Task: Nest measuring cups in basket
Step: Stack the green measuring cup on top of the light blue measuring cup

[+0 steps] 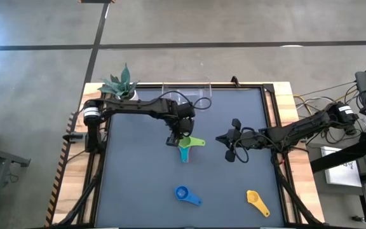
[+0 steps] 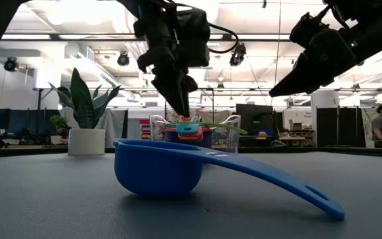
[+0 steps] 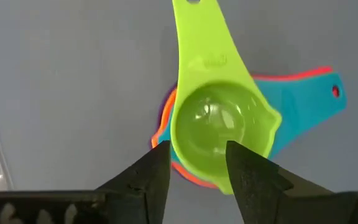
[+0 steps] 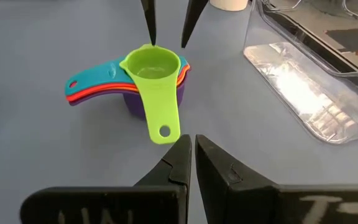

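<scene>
Left pincer (image 1: 176, 138) hung spread just above the green cup (image 3: 219, 127), seated atop the stack, while the right pincer (image 1: 227, 147), pressed together, waited nearby.

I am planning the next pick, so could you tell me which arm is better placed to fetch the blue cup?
Probably the left. Its gripper hangs open just above the stacked cups, with the blue cup almost straight below it in the high view. The right gripper, fingers nearly together, sits nearer the yellow cup.
</scene>
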You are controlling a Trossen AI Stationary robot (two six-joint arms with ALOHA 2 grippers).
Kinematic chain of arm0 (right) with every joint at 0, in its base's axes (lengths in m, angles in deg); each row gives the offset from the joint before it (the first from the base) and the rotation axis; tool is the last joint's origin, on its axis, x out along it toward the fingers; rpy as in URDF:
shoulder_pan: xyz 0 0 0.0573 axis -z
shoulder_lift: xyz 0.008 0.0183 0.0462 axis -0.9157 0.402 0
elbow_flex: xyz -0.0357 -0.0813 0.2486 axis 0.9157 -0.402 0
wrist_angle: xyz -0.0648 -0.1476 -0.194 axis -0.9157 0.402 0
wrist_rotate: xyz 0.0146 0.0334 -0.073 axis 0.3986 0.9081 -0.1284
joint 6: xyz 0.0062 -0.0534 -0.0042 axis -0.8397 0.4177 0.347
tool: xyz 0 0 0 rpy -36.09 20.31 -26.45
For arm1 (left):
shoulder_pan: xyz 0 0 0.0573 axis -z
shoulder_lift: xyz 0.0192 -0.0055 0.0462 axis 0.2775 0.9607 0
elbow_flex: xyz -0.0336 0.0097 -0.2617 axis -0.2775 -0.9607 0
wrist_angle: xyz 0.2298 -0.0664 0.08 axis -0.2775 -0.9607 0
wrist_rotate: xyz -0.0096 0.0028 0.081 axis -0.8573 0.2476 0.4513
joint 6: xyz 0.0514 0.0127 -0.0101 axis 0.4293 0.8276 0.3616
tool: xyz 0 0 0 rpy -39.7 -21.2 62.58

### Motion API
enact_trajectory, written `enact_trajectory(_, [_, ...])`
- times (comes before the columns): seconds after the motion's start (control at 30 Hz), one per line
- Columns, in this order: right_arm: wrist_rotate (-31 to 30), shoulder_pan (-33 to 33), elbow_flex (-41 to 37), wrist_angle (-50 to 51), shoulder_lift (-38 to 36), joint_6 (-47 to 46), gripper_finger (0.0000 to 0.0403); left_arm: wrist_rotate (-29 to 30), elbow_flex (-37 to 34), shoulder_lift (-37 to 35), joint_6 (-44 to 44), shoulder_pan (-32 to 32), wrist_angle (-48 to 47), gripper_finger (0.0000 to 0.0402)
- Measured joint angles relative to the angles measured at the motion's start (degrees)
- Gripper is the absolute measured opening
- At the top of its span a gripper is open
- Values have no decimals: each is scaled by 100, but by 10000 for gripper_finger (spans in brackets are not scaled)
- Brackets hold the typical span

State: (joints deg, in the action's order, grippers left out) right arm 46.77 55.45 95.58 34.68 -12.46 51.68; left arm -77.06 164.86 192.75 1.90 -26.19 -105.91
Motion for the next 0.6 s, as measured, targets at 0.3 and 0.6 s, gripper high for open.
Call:
enact_trajectory(0.3, [7, 0, 2, -718, 378, -124, 13, 203, -230, -528, -580, -47, -364, 138])
enact_trajectory(0.6, [18, 93, 351, -986, 1479, -12, 13, 209, -2531, -1828, -1931, 353, 1352, 118])
